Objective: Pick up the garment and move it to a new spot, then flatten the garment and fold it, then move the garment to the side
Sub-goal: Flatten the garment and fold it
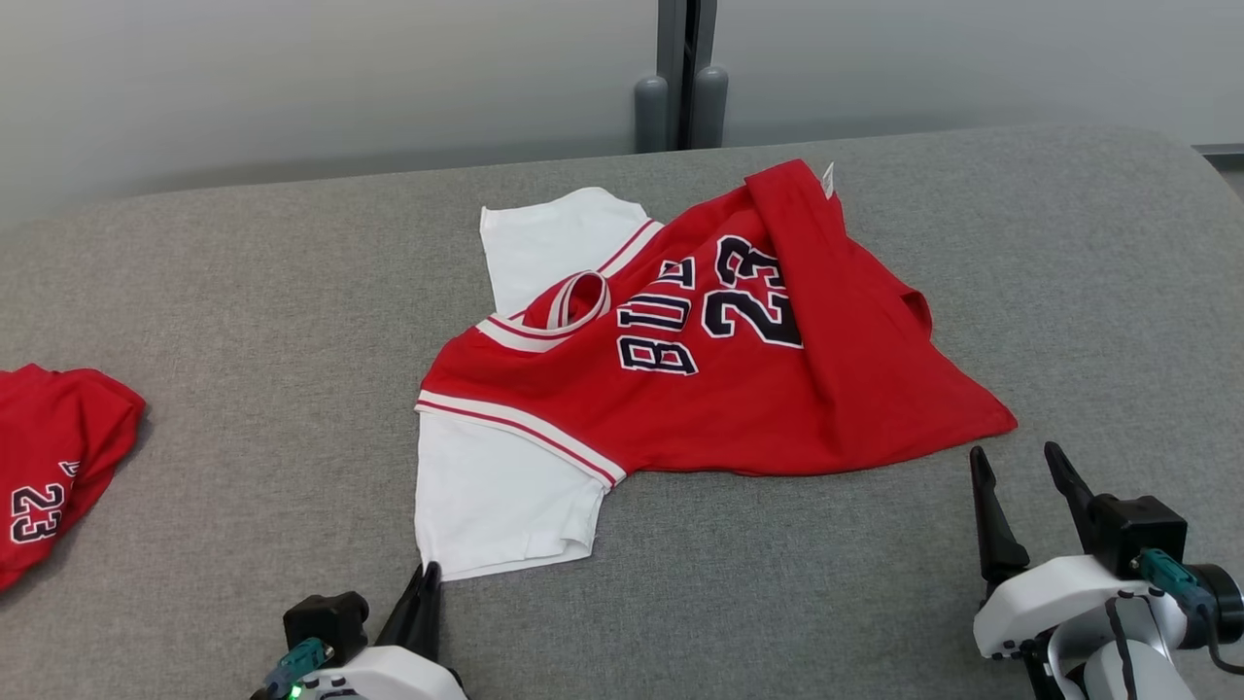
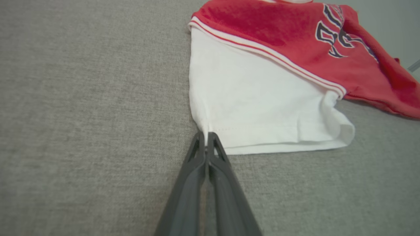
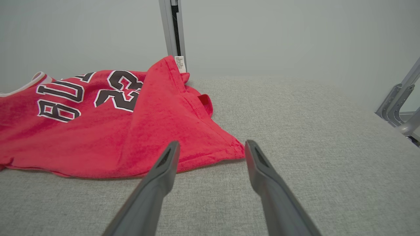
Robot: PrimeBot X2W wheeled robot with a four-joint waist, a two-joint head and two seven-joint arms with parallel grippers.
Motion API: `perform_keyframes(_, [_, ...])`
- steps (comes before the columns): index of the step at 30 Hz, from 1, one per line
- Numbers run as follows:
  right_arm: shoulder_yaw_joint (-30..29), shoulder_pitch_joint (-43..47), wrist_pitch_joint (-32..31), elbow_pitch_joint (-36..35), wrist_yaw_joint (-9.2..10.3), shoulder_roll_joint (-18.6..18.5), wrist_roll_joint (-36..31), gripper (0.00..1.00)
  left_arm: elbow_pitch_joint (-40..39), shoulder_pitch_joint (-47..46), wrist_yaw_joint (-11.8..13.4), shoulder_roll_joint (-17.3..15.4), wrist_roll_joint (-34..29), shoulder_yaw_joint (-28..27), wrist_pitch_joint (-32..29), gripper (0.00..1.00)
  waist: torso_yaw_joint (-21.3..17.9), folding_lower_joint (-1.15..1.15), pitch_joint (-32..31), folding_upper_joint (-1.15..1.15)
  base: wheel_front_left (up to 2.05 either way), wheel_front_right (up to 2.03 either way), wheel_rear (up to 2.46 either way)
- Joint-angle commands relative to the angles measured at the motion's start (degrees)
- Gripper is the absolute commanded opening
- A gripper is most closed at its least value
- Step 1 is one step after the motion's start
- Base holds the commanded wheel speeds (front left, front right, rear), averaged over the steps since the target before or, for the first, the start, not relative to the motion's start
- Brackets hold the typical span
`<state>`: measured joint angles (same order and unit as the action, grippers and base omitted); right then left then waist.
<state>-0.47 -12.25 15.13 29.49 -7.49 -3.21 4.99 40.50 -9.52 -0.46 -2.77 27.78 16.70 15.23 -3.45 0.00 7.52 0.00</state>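
Garment: the red cotton jersey with white sleeves (image 1: 700,369) lies mid-way across the grey fabric-covered table (image 1: 243,292), printed side up, neck towards the robot's left, its far hem flopped over the number 23
Left hand: the left gripper (image 1: 425,583) is clenched, its two dark fingers pressed together on the near corner of the white sleeve (image 1: 496,506)
Right hand: the right gripper (image 1: 1016,452) is released, fingers spread, just beside the red hem corner (image 1: 991,420) and not touching it
Why so: judging by the task, this is the flattening step; one hand at each end of the near edge would let the cloth be drawn taut and the fold-over pulled out
Left wrist view adds: a small pucker where the sleeve hem meets the fingertips (image 2: 206,136), so the cloth looks pinched rather than merely touched, which the head view leaves unsure
Right wrist view adds: the hem corner sits just ahead of the gap between the open fingers, and the white care label (image 3: 180,64) can be seen on the raised fold
Head view adds: a second red garment (image 1: 49,457) at the table's left edge, well apart from the jersey
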Motion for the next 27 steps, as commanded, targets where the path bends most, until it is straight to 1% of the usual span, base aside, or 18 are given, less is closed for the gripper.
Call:
perform_keyframes(1, [-0.1,-0.2,0.0,0.1,-0.01,-0.4,-0.1,1.00,0.4,-0.3,-0.2,-0.2,0.3,0.1,-0.2,0.00,0.1,0.00,-0.1,0.00,0.00,0.00,0.00])
perform_keyframes(3, [-0.3,-0.1,0.0,0.1,-0.01,-0.4,0.0,1.00,0.1,-0.2,-0.1,-0.3,-0.2,-0.3,-0.1,0.00,0.3,0.00,-0.3,0.00,0.00,0.00,0.00])
perform_keyframes(5, [-0.8,0.4,0.0,0.3,-0.01,-0.5,0.0,1.00,-0.6,0.3,0.7,-0.4,-0.9,-1.5,-0.1,0.00,0.7,0.00,-0.7,0.00,0.00,0.00,0.00])
perform_keyframes(9, [-1.2,0.9,0.0,0.9,-0.01,-0.3,0.7,1.00,-3.4,1.8,2.2,-0.3,-3.3,-5.1,-0.1,0.00,1.8,0.00,-1.2,0.00,0.00,0.00,0.00])
perform_keyframes(12, [-1.8,1.1,0.0,1.7,-0.01,-0.1,1.5,1.00,-4.9,3.1,2.4,-0.3,-5.4,-7.8,-0.1,0.00,2.7,0.00,-1.1,0.00,0.00,0.00,0.00])
perform_keyframes(15, [-3.0,0.6,0.0,3.4,-0.01,0.0,3.2,1.00,-6.0,3.6,2.4,-0.3,-6.8,-9.6,-0.1,0.00,3.6,0.00,-0.6,0.00,0.00,0.00,0.00])
perform_keyframes(18, [-3.9,-0.2,0.0,5.5,-0.01,0.1,4.6,1.00,-6.3,3.9,1.6,-0.3,-7.6,-10.3,-0.1,0.00,4.3,0.00,0.0,0.00,0.00,0.00,0.00])
perform_keyframes(21, [-3.6,-1.2,0.0,6.9,-0.01,0.1,5.0,1.00,-6.4,3.5,1.2,-0.3,-7.8,-10.4,-0.1,0.00,4.8,0.00,0.7,0.00,0.00,0.00,0.00])
perform_keyframes(27, [-2.3,-2.8,0.0,8.0,-0.01,0.1,4.6,1.00,-6.6,2.3,1.1,-0.3,-7.9,-9.5,-0.1,0.00,5.4,0.00,2.2,0.00,0.00,0.00,0.00])
